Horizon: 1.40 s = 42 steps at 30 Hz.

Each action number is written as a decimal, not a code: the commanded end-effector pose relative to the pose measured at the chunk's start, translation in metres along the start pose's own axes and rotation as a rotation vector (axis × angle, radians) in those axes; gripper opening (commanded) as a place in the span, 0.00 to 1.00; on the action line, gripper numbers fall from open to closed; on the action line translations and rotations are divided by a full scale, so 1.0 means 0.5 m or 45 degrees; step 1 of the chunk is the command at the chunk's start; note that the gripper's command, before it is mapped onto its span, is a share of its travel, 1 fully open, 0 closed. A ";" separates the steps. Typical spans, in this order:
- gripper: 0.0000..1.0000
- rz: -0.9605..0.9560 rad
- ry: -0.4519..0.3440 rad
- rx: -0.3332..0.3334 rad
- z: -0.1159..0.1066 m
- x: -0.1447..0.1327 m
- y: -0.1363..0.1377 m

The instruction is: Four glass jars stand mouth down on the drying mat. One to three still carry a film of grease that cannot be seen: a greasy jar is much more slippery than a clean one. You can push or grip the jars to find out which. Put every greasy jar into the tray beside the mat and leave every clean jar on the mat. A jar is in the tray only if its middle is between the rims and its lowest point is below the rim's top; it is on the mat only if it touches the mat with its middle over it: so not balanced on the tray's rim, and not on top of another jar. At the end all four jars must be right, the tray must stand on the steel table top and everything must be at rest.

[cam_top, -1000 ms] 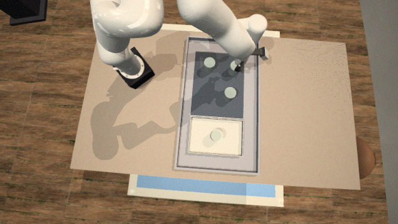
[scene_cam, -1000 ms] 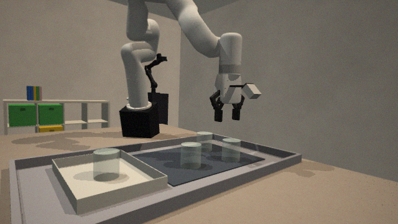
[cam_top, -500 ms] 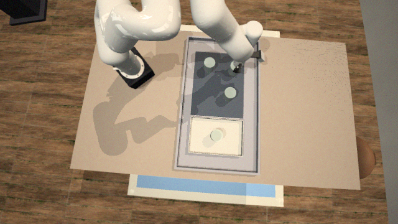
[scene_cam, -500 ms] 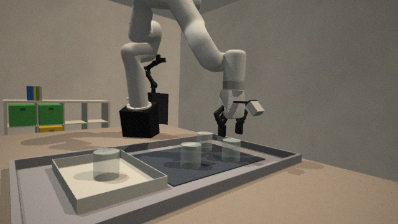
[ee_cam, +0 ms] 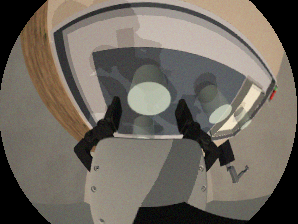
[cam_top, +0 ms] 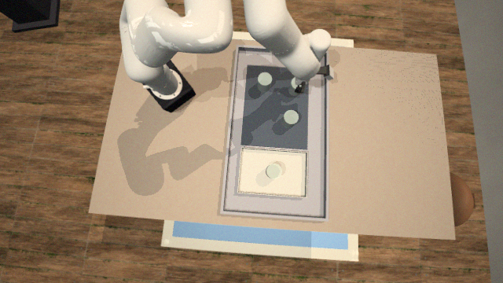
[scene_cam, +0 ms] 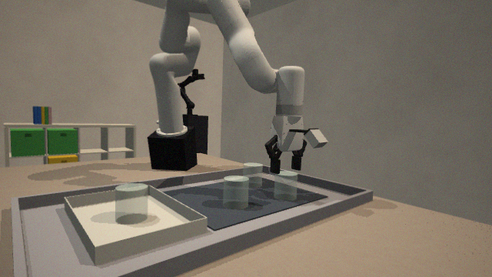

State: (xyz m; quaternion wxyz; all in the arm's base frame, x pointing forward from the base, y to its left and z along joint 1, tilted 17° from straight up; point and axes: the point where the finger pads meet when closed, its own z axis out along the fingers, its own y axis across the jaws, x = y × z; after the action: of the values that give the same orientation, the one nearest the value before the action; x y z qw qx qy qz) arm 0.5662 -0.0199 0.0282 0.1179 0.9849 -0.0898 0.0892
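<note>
The table (cam_top: pixel 385 157) (scene_cam: pixel 346 246) carries the white arm (cam_top: pixel 267 23) (scene_cam: pixel 246 50), which reaches to the end of the work area away from the tray. On the table is the grey rimmed surface (cam_top: pixel 275 206) (scene_cam: pixel 42 238) (ee_cam: pixel 145 27); in it lie the dark mat (cam_top: pixel 259 137) (scene_cam: pixel 223 221) (ee_cam: pixel 190 57) and, just beside, the cream tray (cam_top: pixel 251 189) (scene_cam: pixel 154 235) (ee_cam: pixel 245 97).

The gripper (cam_top: pixel 299 87) (scene_cam: pixel 286 168) (ee_cam: pixel 149 104) is wide open w/ nothing held. It hangs above the outer jar (cam_top: pixel 295 82) (scene_cam: pixel 285 188) (ee_cam: pixel 149 98), which stands on the mat. I judge that the next step is to go down around it, for a push or grip test; a tip may knock its top if alignment is bad.

Of the other 3 jars, the near-tray jar (cam_top: pixel 291 117) (scene_cam: pixel 236 194) (ee_cam: pixel 220 113) and the base-side jar (cam_top: pixel 265 79) (scene_cam: pixel 253 175) (ee_cam: pixel 143 127) stand on the mat too. The tray jar (cam_top: pixel 273 171) (scene_cam: pixel 131 204) (ee_cam: pixel 243 119) is upright inside the rims.

So status: 1 jar in tray, 3 on mat, approx. Which are greasy, the pictures cannot say, incl. whether the sorting is already correct. Prob. some testing is left, & any greasy one must still be moved.
</note>
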 end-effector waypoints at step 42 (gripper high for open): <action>0.92 0.001 0.005 0.001 0.080 0.004 -0.001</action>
State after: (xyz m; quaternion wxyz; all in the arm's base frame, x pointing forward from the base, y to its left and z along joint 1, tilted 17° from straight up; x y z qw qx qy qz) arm 0.5729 -0.0302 -0.0117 0.1179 0.9849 -0.0899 0.0892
